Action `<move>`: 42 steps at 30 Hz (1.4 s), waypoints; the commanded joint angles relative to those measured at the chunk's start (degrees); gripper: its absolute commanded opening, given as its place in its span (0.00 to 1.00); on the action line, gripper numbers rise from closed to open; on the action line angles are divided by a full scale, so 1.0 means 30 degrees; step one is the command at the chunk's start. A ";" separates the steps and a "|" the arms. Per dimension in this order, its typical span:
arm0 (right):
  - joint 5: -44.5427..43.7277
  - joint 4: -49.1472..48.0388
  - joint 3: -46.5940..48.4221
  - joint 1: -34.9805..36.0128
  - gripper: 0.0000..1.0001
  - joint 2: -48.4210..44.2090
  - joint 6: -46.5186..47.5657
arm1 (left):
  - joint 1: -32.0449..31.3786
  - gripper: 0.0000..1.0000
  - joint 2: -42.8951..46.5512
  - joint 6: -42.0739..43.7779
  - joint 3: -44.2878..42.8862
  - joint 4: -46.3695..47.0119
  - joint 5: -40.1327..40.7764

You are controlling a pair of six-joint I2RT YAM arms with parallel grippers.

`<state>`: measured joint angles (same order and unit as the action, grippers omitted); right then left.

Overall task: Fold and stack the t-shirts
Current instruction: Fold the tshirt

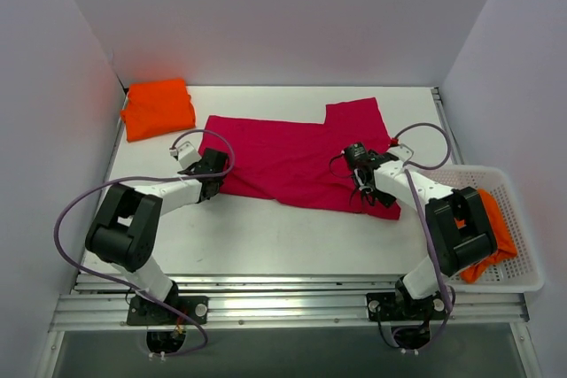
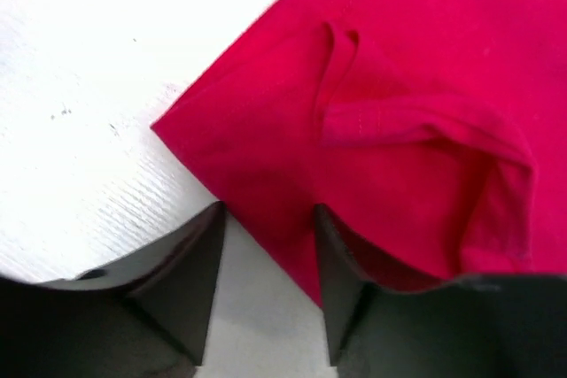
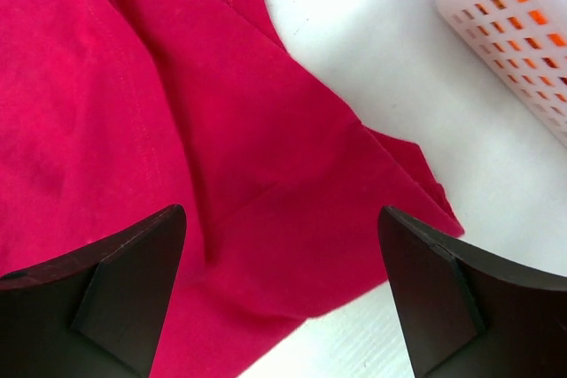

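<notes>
A crimson-pink t-shirt point(image 1: 292, 161) lies spread across the middle of the table. My left gripper point(image 1: 213, 181) is at the shirt's left edge. In the left wrist view its jaws point(image 2: 266, 210) stand apart, and the crimson hem point(image 2: 266, 174) runs between them, close to the right finger. My right gripper point(image 1: 365, 190) hovers over the shirt's near right corner point(image 3: 292, 245), wide open with nothing gripped. A folded orange t-shirt point(image 1: 158, 108) rests at the back left. Another orange t-shirt point(image 1: 492, 227) lies in the basket.
A white mesh basket point(image 1: 523, 276) stands at the right edge of the table, and its wall point(image 3: 505, 33) shows in the right wrist view. Grey walls close in the back and both sides. A metal rail runs along the near edge.
</notes>
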<state>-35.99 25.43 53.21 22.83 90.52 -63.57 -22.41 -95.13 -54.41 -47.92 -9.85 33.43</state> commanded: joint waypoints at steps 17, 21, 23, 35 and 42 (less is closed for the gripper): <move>0.0833 -0.1153 -0.0686 -0.1896 0.83 0.0354 0.1736 | -0.0731 0.02 0.3670 -0.1609 0.0592 -0.4685 0.3037; 0.0804 -0.1065 -0.0686 -0.1926 0.83 0.0150 0.1795 | -0.0702 0.06 0.3615 -0.2221 0.0359 -0.5651 0.3007; 0.0658 -0.1006 -0.0686 -0.1927 0.83 -0.0026 0.1708 | -0.0702 0.39 0.3673 -0.2254 0.0504 -0.5626 0.2803; 0.2357 -0.1094 0.0924 0.0035 0.75 0.0559 0.1240 | -0.0732 0.97 0.4524 -0.1052 0.1179 -0.3398 0.1367; 0.2182 -0.0421 0.2038 0.1354 0.73 0.1202 0.0361 | -0.0732 0.97 0.4318 -0.0789 0.1354 -0.3047 0.1337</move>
<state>-28.40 20.82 56.95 25.87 92.97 -60.36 -24.56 -82.63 -57.80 -44.42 -21.78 37.52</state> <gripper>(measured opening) 0.732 0.969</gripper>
